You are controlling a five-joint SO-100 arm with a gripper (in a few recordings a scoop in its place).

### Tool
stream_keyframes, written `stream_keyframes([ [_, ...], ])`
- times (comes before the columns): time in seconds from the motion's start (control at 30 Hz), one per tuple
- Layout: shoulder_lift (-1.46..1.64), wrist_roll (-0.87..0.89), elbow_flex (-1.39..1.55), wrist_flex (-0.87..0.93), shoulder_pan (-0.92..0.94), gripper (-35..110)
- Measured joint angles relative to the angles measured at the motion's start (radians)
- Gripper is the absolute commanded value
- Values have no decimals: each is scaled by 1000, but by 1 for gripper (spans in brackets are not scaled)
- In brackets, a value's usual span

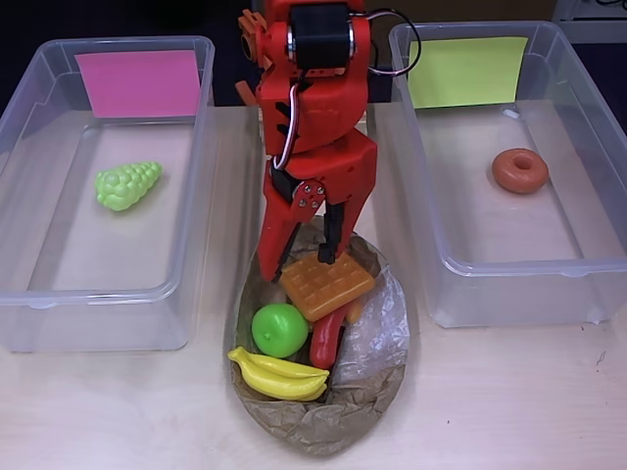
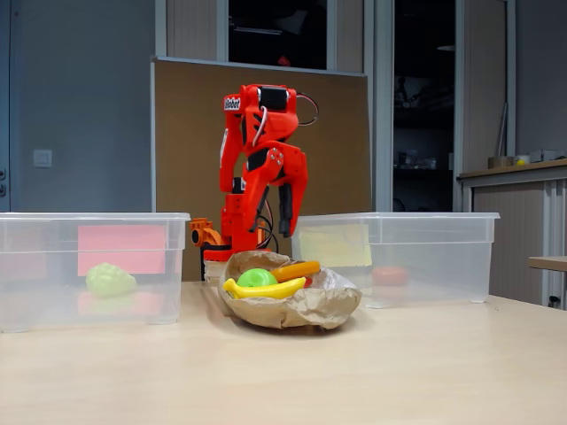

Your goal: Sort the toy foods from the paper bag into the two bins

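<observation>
Overhead view: red arm reaches down over the paper bag (image 1: 367, 377), which lies flattened on the light wood surface (image 1: 509, 401) between the two bins. The hand (image 1: 299, 262) is open, its fingers spread apart above the back rim of the bag; the right-hand finger tip sits at the top edge of the orange waffle (image 1: 326, 285), the left-hand finger tip just beside the waffle's left corner. Nothing is held between the fingers.

Contents of the bag: waffle at the back, green apple (image 1: 280, 329) in front of it on the left, red chili (image 1: 326, 339) just right of the apple and partly under the waffle, yellow banana (image 1: 279, 375) lying across the front, touching the apple. A clear plastic patch shows on the bag's right side.

Left bin (image 1: 29, 294), pink label (image 1: 137, 81): holds the light-green grapes (image 1: 126, 184), near the middle. Right bin (image 1: 509, 269), yellow-green label (image 1: 466, 70): holds the brown donut (image 1: 519, 170), towards the right wall.

Fixed view: hand (image 2: 274, 232) hangs just behind and above the bag (image 2: 310, 308), fingers pointing down. Banana (image 2: 266, 289), apple (image 2: 256, 277) and an orange piece (image 2: 297, 269) stick up over the bag's rim. Grapes (image 2: 110, 280) visible through the left bin's wall; donut (image 2: 390, 275) seen blurred through the right bin's wall.
</observation>
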Motion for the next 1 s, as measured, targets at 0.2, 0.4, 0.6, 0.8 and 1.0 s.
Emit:
stream_keyframes([
  [0.2, 2, 189, 25, -20, -97, 36],
  [0.4, -31, 181, 25, -97, -143, 42],
  [0.6, -51, 156, 43, -120, -160, 42],
  [0.8, -51, 160, 124, -175, -176, 46],
  [1.0, -54, 156, 166, -219, -172, 43],
])
